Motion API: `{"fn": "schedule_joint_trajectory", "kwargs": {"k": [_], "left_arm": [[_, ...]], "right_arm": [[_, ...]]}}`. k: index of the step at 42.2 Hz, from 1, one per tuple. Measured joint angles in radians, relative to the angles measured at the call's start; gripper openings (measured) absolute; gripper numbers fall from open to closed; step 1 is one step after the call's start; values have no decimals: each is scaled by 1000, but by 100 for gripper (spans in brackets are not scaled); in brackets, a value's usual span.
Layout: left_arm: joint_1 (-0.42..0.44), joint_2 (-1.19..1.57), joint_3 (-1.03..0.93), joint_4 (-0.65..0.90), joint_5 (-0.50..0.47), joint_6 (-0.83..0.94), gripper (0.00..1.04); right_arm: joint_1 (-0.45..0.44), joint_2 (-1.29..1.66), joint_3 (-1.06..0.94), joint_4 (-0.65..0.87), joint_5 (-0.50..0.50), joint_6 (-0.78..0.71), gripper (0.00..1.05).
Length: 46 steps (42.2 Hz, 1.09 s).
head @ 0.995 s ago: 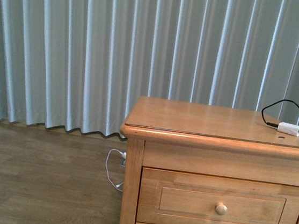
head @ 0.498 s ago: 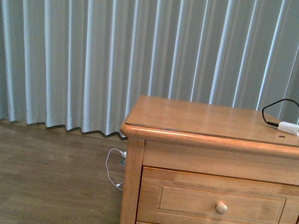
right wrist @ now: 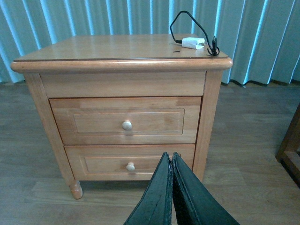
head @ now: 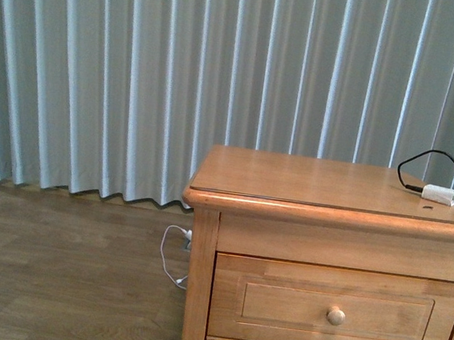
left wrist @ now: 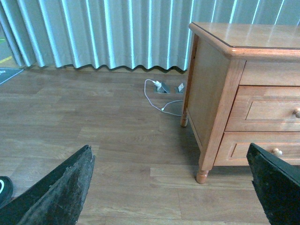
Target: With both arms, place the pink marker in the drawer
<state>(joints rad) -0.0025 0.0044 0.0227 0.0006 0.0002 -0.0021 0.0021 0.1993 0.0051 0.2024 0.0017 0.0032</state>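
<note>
No pink marker shows in any view. The drawer (head: 334,309) is the top one of a honey-coloured wooden nightstand (head: 332,186) and is closed, with its round knob (head: 336,317) facing me. The right wrist view shows the drawer (right wrist: 124,121) front-on, and my right gripper (right wrist: 171,157) is shut with nothing in it, low in front of the lower drawer. My left gripper (left wrist: 168,187) is open and empty, hanging over bare floor to the left of the nightstand, whose drawer (left wrist: 272,110) shows at the edge. Neither arm appears in the front view.
A small white box (head: 439,194) on a black cable lies at the nightstand top's back right corner. A white cable (left wrist: 157,96) runs across the wood floor by the grey curtain (head: 139,78). A dark furniture leg (right wrist: 290,145) stands right of the nightstand.
</note>
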Motion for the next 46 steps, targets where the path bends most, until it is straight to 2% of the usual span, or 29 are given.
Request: {"fn": "schedule_joint_trajectory", "kwargs": {"k": [5, 9, 19, 33, 40, 42, 46], "left_arm": [[0, 0, 0, 0, 0, 0, 99], [0, 0, 0, 0, 0, 0, 99], [0, 0, 0, 0, 0, 0, 99], [0, 0, 0, 0, 0, 0, 99], [0, 0, 0, 0, 0, 0, 99], [0, 0, 0, 0, 0, 0, 99], [0, 0, 0, 0, 0, 0, 99]], "right_arm": [[0, -31, 0, -31, 0, 0, 1], [0, -156, 1, -190, -1, 0, 1], [0, -194, 1, -201, 0, 0, 1], [0, -195, 1, -202, 0, -2, 54], [0, -195, 1, -202, 0, -2, 94], [0, -195, 1, -202, 0, -1, 98], [0, -195, 1, -202, 0, -1, 95]]}}
